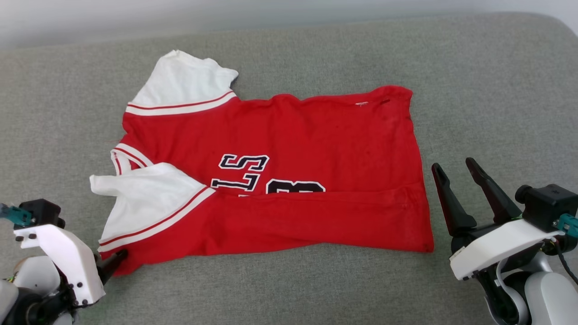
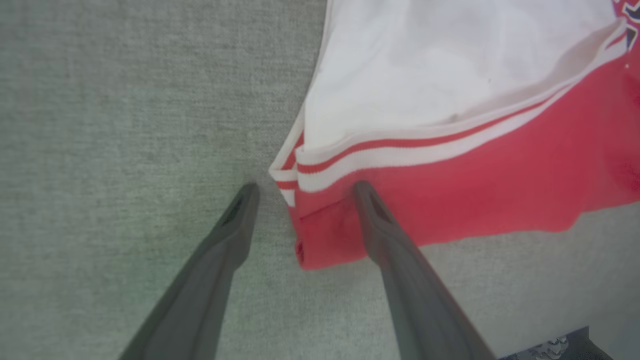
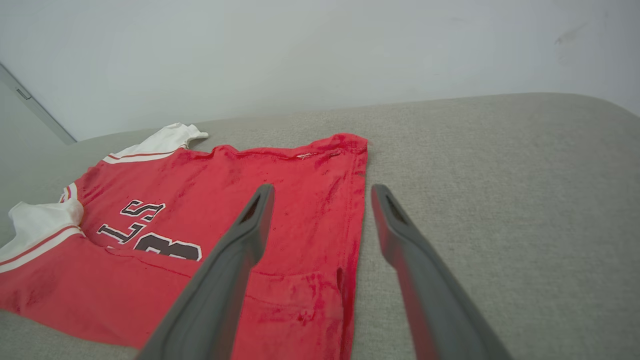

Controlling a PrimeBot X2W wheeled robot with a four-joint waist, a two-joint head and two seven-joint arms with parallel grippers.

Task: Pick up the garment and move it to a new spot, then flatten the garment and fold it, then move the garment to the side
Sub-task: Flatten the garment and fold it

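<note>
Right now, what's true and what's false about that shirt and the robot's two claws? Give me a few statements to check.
The garment lies on a grey cushioned surface. True.
The right gripper is clamped on the garment's hem. False: it stands open, holding nothing.
The garment's near edge is folded over part of the lettering. True.
Both sleeves are red. False: the sleeves are white with striped trim.
The left gripper stands open at the garment's corner. True.
</note>
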